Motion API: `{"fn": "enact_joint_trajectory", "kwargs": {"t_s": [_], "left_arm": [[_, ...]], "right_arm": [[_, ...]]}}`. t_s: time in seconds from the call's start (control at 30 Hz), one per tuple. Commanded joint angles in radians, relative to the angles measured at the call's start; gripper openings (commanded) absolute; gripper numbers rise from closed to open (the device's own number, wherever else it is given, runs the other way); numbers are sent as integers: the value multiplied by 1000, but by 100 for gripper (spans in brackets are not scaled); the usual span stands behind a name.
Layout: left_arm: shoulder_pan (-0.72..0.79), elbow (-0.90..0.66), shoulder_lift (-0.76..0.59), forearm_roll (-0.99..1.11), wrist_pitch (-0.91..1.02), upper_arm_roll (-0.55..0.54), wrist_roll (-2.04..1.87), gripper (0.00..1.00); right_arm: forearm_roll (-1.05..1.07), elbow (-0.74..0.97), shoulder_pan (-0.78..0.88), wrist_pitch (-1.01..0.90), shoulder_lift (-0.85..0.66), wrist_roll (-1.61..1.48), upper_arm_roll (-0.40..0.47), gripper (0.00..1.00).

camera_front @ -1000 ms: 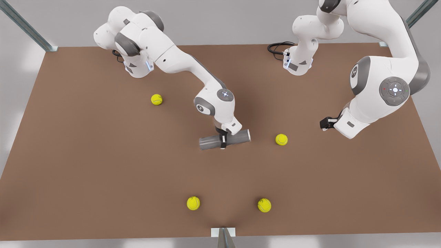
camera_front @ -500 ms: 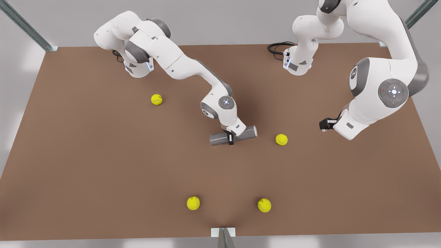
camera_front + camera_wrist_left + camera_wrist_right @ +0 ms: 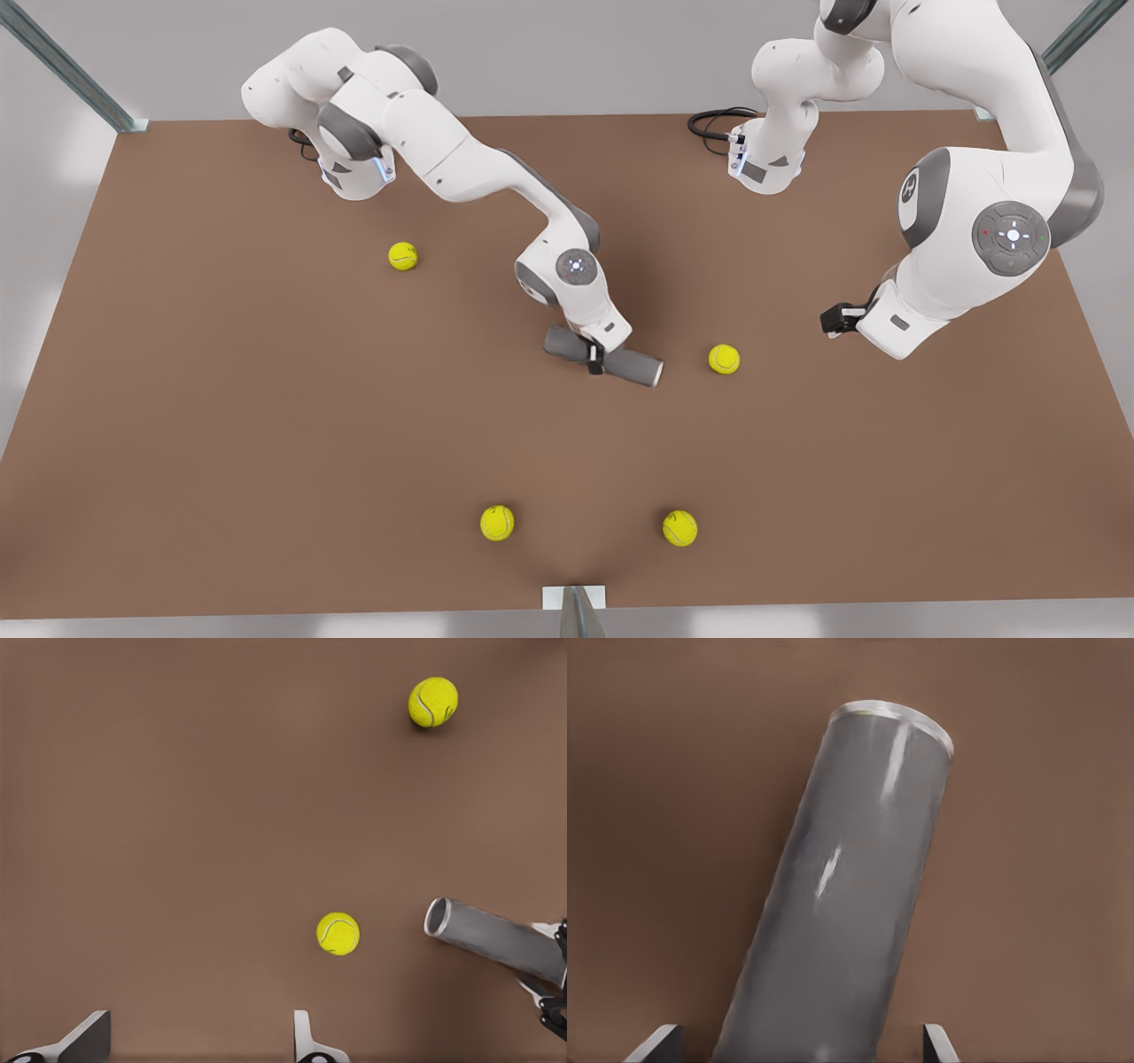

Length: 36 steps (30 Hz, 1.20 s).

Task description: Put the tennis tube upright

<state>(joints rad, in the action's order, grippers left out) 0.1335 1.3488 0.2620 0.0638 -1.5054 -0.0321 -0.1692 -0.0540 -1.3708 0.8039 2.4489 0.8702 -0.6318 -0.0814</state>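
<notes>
right gripper [image 3: 595, 358] open around mid-tennis tube [image 3: 632, 366], tilted, mid-bench, far end cut off | left gripper [image 3: 199, 1041] spread wide, waiting, far right edge

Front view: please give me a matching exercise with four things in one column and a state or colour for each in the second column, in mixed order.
Things:
1. tennis tube
2. right gripper
3. left gripper
4. tennis ball nearest the tube

States:
A. jaws open around the tube's middle
B. yellow-green, lying on the table, apart from the tube
C. grey, not held, not yet upright
D. jaws open, holding nothing, waiting at the front view's right

Pairs: 1-C, 2-A, 3-D, 4-B
</notes>
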Motion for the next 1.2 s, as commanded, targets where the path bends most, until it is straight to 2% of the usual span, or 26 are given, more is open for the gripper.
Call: {"fn": "enact_joint_trajectory", "kwargs": {"t_s": [0.0, 0.07, 0.17, 0.2, 0.27, 0.3, 0.33, 0.4, 0.47, 0.5, 0.57, 0.7, 0.93, 1.07, 1.17], "left_arm": [[0, 0, -1, 1, 1, 0, -9, 100], [1, 0, -4, -1, 4, -2, -24, 100], [8, 0, -9, -2, 4, -14, -76, 100], [14, 0, -10, -5, 4, -32, -139, 100], [17, -2, -12, -5, 4, -121, -370, 100], [17, -11, -3, -28, -4, -173, -573, 100], [23, -17, 11, -73, -27, -210, -794, 100], [109, -39, 72, -76, -139, -259, -1233, 100], [236, -46, 141, -68, -225, -258, -1285, 100], [271, -57, 176, -64, -266, -255, -1348, 100], [305, -172, 304, 5, -343, -253, -1765, 100], [330, -171, 385, 90, -464, -250, -2198, 100], [327, -102, 430, 96, -590, -221, -2248, 100], [328, -94, 460, 97, -575, -221, -2250, 100], [339, -24, 456, 128, -575, -221, -2207, 100]], "right_arm": [[5, -1, 1, -31, -37, -11, -3, 100], [17, -1, -5, -189, -164, -8, -14, 100], [68, -1, -162, -603, -456, 9, -5, 100], [77, 1, -213, -760, -523, 174, 54, 100], [83, 2, -282, -886, -562, 398, 172, 100], [83, 9, -295, -933, -579, 504, 273, 100], [83, 9, -336, -942, -603, 589, 316, 100], [82, 9, -462, -969, -637, 656, 324, 100], [60, 9, -532, -1050, -706, 658, 324, 100], [60, -1, -537, -1082, -758, 658, 322, 100], [62, -4, -548, -1107, -795, 658, 322, 100], [62, -7, -548, -1116, -786, 658, 322, 100], [62, -7, -548, -1116, -771, 658, 324, 100], [62, -7, -548, -1117, -764, 658, 324, 100], [62, -7, -548, -1116, -764, 658, 324, 100]]}}
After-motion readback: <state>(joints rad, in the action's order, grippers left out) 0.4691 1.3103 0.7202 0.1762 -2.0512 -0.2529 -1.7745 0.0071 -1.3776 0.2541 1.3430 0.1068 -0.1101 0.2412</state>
